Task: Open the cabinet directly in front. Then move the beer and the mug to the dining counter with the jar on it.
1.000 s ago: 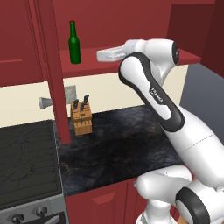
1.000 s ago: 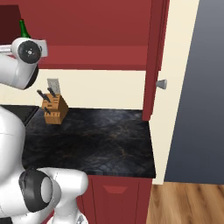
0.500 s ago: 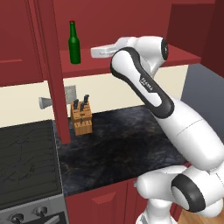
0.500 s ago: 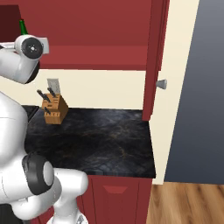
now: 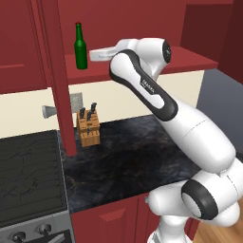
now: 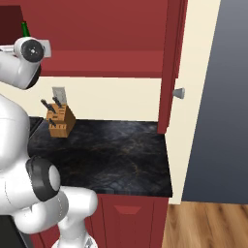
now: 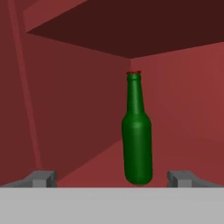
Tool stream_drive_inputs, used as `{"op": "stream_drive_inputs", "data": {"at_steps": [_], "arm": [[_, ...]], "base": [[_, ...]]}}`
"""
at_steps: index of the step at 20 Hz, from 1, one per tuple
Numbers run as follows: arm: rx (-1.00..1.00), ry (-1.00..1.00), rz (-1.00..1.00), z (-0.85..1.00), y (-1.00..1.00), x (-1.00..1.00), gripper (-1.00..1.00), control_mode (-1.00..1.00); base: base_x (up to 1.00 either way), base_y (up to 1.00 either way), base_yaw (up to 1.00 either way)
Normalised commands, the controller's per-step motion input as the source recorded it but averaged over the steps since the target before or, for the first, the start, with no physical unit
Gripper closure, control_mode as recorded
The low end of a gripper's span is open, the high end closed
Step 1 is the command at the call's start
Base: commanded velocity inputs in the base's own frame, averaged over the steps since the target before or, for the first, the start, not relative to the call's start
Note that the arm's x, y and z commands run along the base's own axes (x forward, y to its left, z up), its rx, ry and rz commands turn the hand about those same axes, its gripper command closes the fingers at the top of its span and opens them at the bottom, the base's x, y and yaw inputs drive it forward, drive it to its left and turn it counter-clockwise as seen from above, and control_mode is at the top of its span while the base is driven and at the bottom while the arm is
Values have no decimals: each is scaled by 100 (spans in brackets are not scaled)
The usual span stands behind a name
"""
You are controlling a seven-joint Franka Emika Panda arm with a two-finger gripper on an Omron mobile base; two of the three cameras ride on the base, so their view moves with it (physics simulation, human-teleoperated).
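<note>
Left base view: beer [image 5: 80, 47] upright on the red inner shelf of the cabinet [image 5: 142, 59], left part of the shelf, both doors swung wide. Plain green glass, no label to read. Small dark lettering on the forearm of the arm [image 5: 156, 95], too tiny to make out. Gripper [image 5: 93, 55] level with the bottle's lower body, just beside it on the right, fingers hidden behind the hand. Knife block [image 5: 88, 128] on the black worktop [image 5: 128, 161] below, stove [image 5: 28, 175] at left. Compared with half a second ago: hand closer to the bottle, elbow folded further left; a second ago, well apart from it.

Right base view: only the top of the beer [image 6: 24, 29] peeking above the wrist at upper left. Open door [image 6: 172, 63] edge-on with its round silver knob [image 6: 178, 93]. Knife block [image 6: 60, 119] against the cream wall. Wrist now a little higher than before, the lower arm joint too; everything else unchanged.

Hand view: beer [image 7: 137, 131] standing straight ahead, red cap on top, no writing visible. Fingertips [image 7: 41, 178] spread wide at either side of the bottom edge, nothing between them, bottle beyond them and nearer the right-hand tip. Gripper [image 7: 113, 179] fully parted and empty.
</note>
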Motion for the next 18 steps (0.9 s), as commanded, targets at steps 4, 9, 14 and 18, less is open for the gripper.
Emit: {"op": "stream_drive_inputs", "data": {"at_steps": [4,9,14,18], "arm": [[0,0,-1,0,4,24,-100,-100],[0,0,-1,0,3,29,-100,-100],[0,0,-2,0,4,30,-100,-100],[0,0,-2,0,6,26,-100,-100]], "base": [[0,0,0],[0,0,0],[0,0,0],[0,0,0]]}}
